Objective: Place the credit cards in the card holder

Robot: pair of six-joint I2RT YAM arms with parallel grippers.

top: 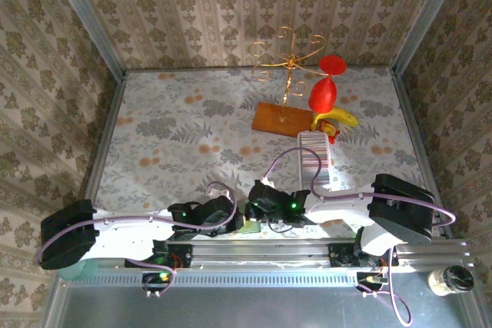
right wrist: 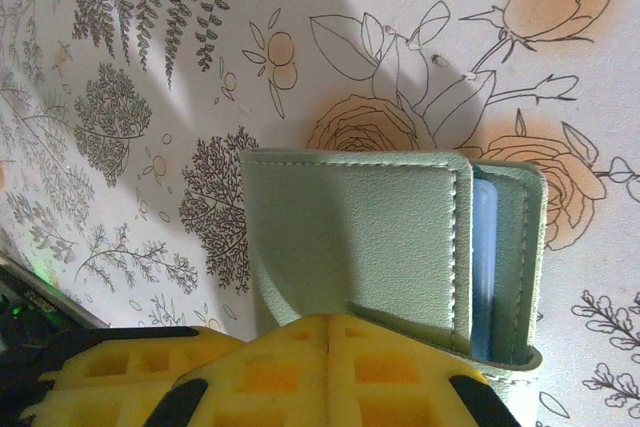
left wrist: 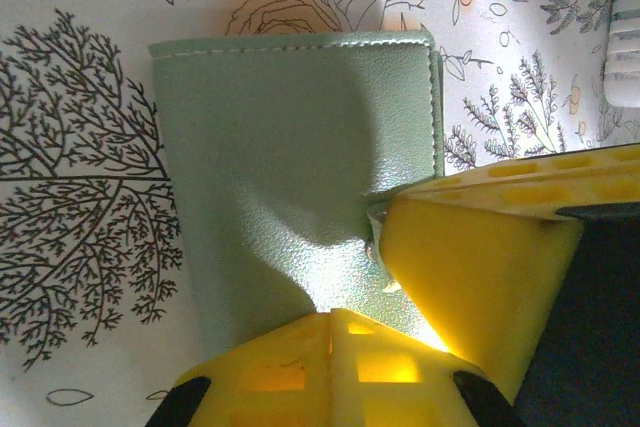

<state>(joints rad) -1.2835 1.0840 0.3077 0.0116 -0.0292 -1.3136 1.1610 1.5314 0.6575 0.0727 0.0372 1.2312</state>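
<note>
Your left tool and right tool, both clenched, bear on the card holder at about its middle, so it may skid.

white links, black joints, lilac cables, green lights; yellow fingers, square-pocketed, black bases.
</note>
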